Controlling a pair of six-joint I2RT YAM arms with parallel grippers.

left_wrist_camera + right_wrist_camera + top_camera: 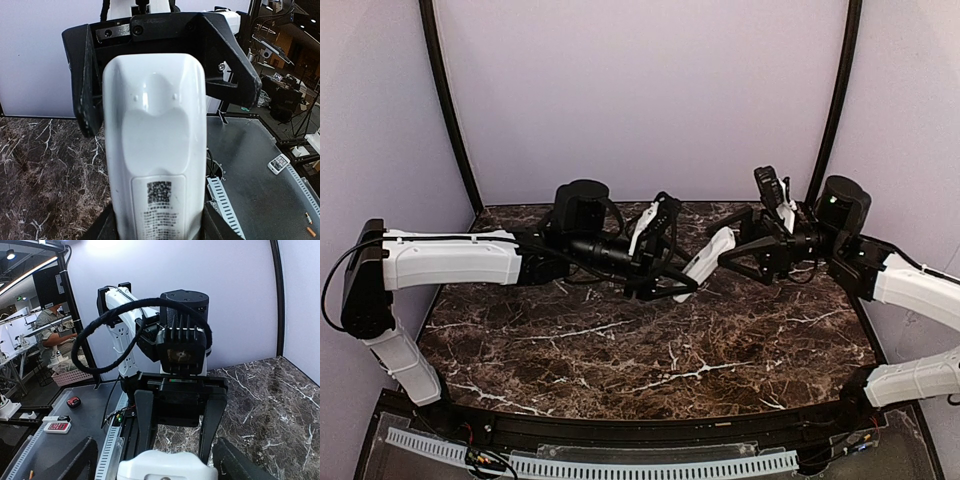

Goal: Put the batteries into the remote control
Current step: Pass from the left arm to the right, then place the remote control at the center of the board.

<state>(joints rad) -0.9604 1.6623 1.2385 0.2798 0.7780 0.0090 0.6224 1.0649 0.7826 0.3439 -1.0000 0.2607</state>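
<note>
The remote control (705, 258) is a slim white handset held in the air over the back of the table, with my left gripper (665, 272) shut on its lower part. In the left wrist view its back (155, 150) faces the camera, with a printed code label on it. My right gripper (738, 246) is open and straddles the remote's far end (167, 466). Its black fingers (86, 95) flank the tip, with a gap showing on one side. The left gripper's fingers (145, 415) stand just behind that end. The batteries are out of view.
The dark marble table (650, 350) lies below both arms. Purple walls and black corner posts (448, 110) close it in. Outside the cell, a grey bench (260, 195) holds a slotted white cable duct (222, 200) and a small spare handset (278, 163).
</note>
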